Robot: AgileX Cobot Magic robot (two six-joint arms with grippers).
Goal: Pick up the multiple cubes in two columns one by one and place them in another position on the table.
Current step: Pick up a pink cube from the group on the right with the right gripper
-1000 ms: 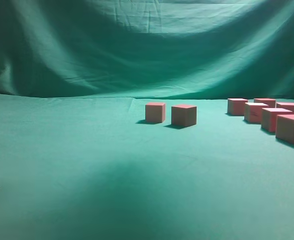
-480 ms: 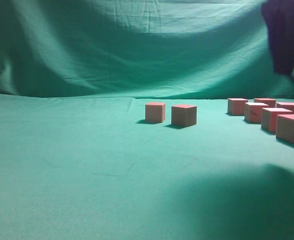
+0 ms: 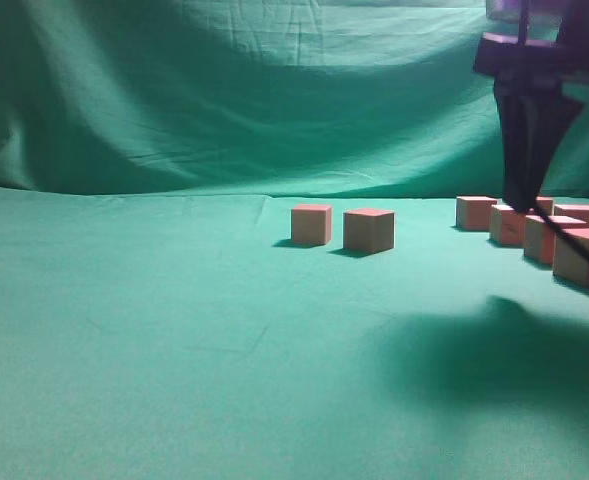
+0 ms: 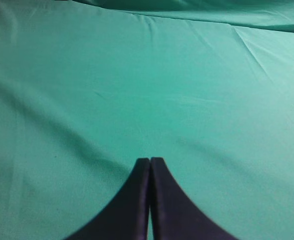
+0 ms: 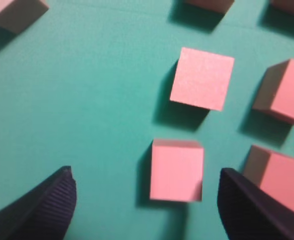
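Two cubes (image 3: 311, 224) (image 3: 368, 230) stand side by side mid-table on the green table (image 3: 174, 330). Several more cubes (image 3: 474, 212) sit in two columns at the right. My right gripper (image 3: 522, 195) hangs over that group, pointing down. In the right wrist view it (image 5: 146, 175) is open, and a pink-topped cube (image 5: 177, 170) lies below between its fingers, nearer the right finger and untouched. Another cube (image 5: 202, 78) sits just beyond, and others (image 5: 285, 92) (image 5: 279, 177) lie to the right. My left gripper (image 4: 149, 160) is shut and empty over bare cloth.
A wrinkled green backdrop (image 3: 274, 90) rises behind the table. The arm's shadow (image 3: 494, 350) falls on the front right of the cloth. One cube (image 5: 17, 12) lies apart at the upper left of the right wrist view.
The right arm has come in from the top right and dropped down over the right-hand group of cubes. Its shadow slid from the centre to the right. No cube has moved.
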